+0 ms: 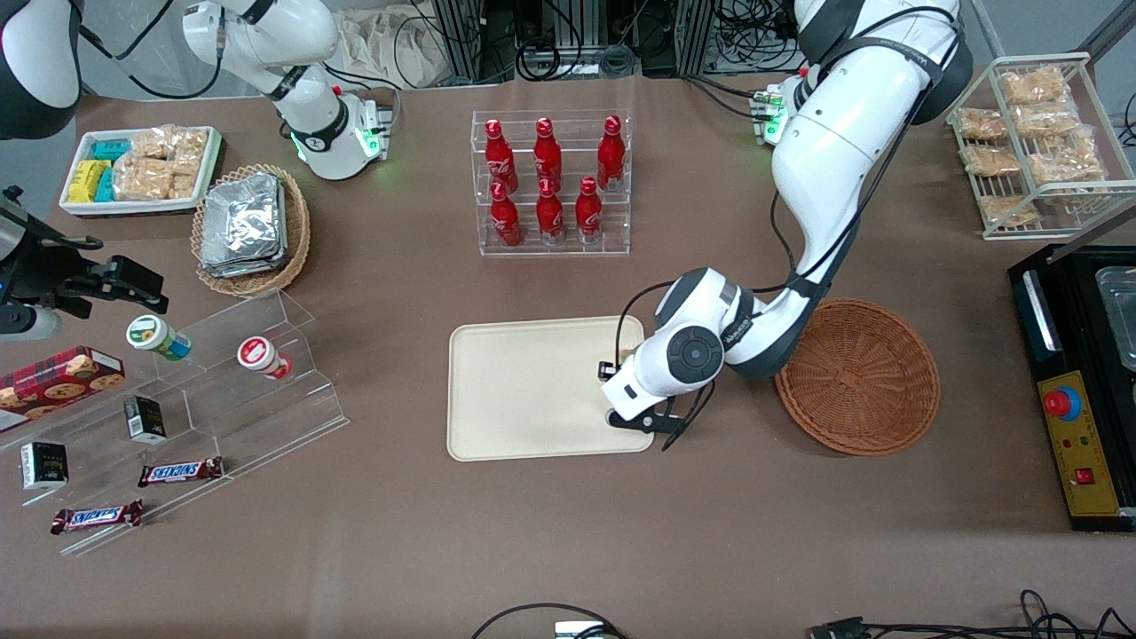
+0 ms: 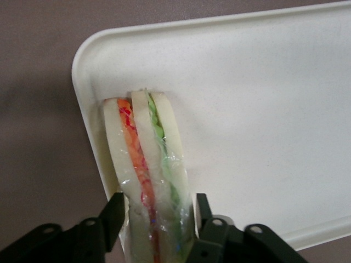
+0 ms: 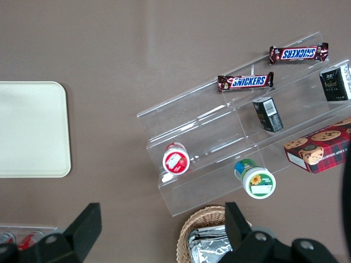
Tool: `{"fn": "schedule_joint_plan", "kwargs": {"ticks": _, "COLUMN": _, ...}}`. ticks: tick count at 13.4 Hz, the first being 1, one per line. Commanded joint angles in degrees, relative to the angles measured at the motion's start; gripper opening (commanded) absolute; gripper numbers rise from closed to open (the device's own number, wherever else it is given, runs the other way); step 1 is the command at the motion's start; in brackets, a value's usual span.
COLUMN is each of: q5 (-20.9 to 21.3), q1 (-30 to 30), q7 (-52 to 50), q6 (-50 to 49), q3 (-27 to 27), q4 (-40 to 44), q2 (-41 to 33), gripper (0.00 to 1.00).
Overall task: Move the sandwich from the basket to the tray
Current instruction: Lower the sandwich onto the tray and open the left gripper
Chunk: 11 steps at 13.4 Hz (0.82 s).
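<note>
From the front, your arm hid the sandwich (image 2: 147,175). Your gripper (image 2: 158,216) clasped it edge-up over the tray (image 1: 524,390), at the end beside the basket (image 1: 859,374), which held nothing.

From the front, the working arm's wrist hides the clear-wrapped wedge sandwich (image 2: 147,164) and part of the black claw (image 2: 159,211). It also covers part of one edge of the flat cream plastic tray (image 1: 524,390). The wrist picture's edge cuts off the sandwich's gripped end.

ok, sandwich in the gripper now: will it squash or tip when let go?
Probably soft: the sandwich is white bread in thin clear wrap, so the gripper closed on it could dent it. The wrap looks slick. Standing on edge over the tray, it may topple flat on release.
</note>
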Motion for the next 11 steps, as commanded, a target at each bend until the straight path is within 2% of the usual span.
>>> {"fn": "schedule_joint_plan", "kwargs": {"ticks": 1, "q5": 0.64, "q1": -0.67, "q7": 0.15, "q6": -0.29, "q3": 0.23, "q4": 1.84, "q2": 0.60, "gripper": 1.00}}
{"fn": "schedule_joint_plan", "kwargs": {"ticks": 5, "q5": 0.12, "q1": 0.29, "q7": -0.20, "q6": -1.43, "q3": 0.31, "q4": 3.41, "q2": -1.58, "gripper": 1.00}}
{"fn": "schedule_joint_plan", "kwargs": {"ticks": 8, "q5": -0.15, "q1": 1.70, "q7": -0.20, "q6": -8.44, "q3": 0.58, "q4": 4.12, "q2": -6.67, "gripper": 1.00}}
{"fn": "schedule_joint_plan", "kwargs": {"ticks": 11, "q5": 0.55, "q1": 6.25, "q7": -0.29, "q6": -17.57, "q3": 0.58, "q4": 3.95, "q2": -13.70, "gripper": 1.00}}
